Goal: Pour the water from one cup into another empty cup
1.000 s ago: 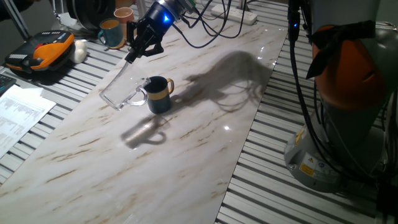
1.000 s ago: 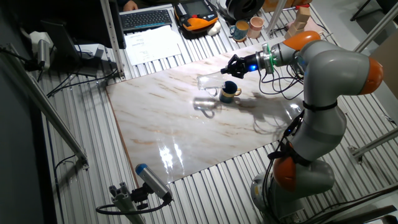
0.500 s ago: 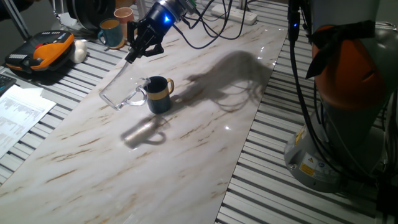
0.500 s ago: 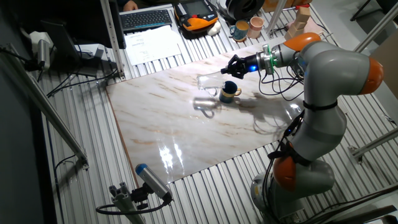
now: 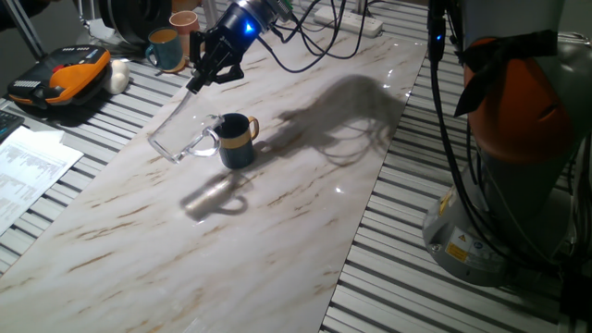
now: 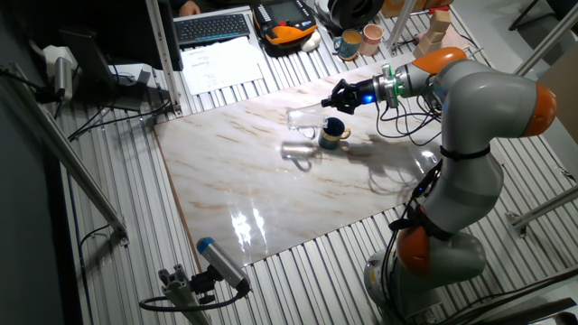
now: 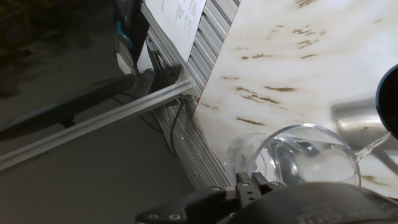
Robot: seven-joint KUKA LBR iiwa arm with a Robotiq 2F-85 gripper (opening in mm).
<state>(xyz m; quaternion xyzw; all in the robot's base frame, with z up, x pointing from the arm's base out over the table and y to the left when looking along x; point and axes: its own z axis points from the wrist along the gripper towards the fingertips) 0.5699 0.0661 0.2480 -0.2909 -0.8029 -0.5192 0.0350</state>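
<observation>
My gripper is shut on the transparent glass mug and holds it steeply tilted, base down to the left, loop handle beside the dark navy-blue mug. That mug stands upright on the marble table, yellow-tan handle to the right. In the other fixed view the gripper holds the glass mug left of the dark mug. The hand view shows the glass mug from its mouth, the dark mug's rim at the right edge. I cannot make out the water.
A teal mug and a pinkish-tan cup stand at the back left. An orange-black device and papers lie left of the table. Cables trail behind the gripper. The robot base stands at the right.
</observation>
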